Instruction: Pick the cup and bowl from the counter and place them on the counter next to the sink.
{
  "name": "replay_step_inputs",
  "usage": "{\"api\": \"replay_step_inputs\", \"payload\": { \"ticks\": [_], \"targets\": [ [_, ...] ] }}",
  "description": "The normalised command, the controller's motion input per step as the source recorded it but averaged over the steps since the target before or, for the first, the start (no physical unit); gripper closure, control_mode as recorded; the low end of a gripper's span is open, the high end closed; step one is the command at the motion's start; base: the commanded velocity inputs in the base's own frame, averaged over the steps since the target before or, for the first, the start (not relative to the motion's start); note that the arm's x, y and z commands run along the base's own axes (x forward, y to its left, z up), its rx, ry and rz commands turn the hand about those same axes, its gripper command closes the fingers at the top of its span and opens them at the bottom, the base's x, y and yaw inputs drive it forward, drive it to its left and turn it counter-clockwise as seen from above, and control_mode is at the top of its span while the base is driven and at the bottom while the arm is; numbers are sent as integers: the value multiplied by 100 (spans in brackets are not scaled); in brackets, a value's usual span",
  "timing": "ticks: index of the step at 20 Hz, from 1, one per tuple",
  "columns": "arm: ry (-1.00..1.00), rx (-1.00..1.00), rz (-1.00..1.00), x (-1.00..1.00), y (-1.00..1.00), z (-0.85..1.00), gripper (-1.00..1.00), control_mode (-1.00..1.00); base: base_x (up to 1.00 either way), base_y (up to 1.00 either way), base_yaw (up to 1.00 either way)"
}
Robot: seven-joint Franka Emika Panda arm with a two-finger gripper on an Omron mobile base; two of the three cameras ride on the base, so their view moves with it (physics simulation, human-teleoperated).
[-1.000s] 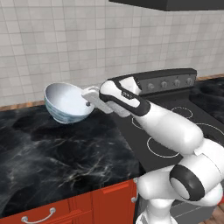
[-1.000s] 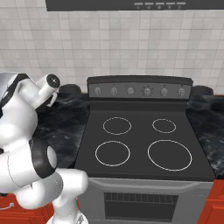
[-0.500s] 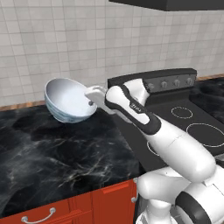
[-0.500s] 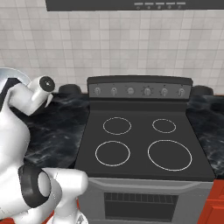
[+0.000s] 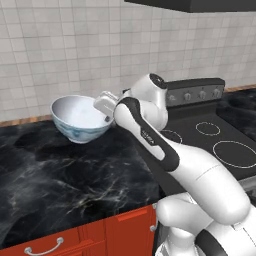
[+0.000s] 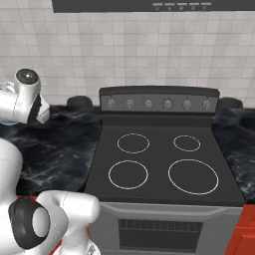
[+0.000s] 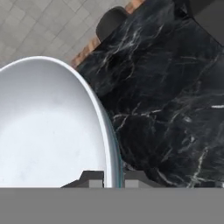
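Note:
The wide bowl [image 5: 80,119], white inside with blue-grey bands outside, hangs just above the black marble counter [image 5: 60,175] near the tiled wall. My gripper [image 5: 107,107] is shut on its right rim. In the hand view the bowl [image 7: 48,131] takes up the left half, and its rim runs down between my two dark fingertips, with the gripper [image 7: 113,178] pinching it. The counter [image 7: 175,109] lies below to the right. The cup and the sink are out of view.
A matte black stovetop [image 6: 159,159] with white rings and a knob panel [image 6: 159,103] stands to the right of the counter. Red cabinet fronts [image 5: 75,237] run below the counter edge. A dark round object [image 7: 111,22] sits by the wall.
The arm has carried the bowl a little lower, closer to the counter. The rest of the scene has stayed the same in both base views, so the base has not moved.

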Motion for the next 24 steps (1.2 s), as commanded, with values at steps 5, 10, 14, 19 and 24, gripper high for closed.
{"api": "replay_step_inputs", "payload": {
  "ticks": [5, 10, 14, 19, 24],
  "targets": [
    [29, -4, -21, -43, -39, 0, 100, -100, 0, 0, 0],
    [11, -8, -7, -11, -58, 0, 100, -100, 0, 0, 0],
    [3, -4, 0, -38, -50, 0, 100, -100, 0, 0, 0],
    [-4, 0, 0, -67, -44, 0, 100, -100, 0, 0, 0],
    [-8, 0, 3, -81, -9, 0, 100, -100, 0, 0, 0]
  ]
}}
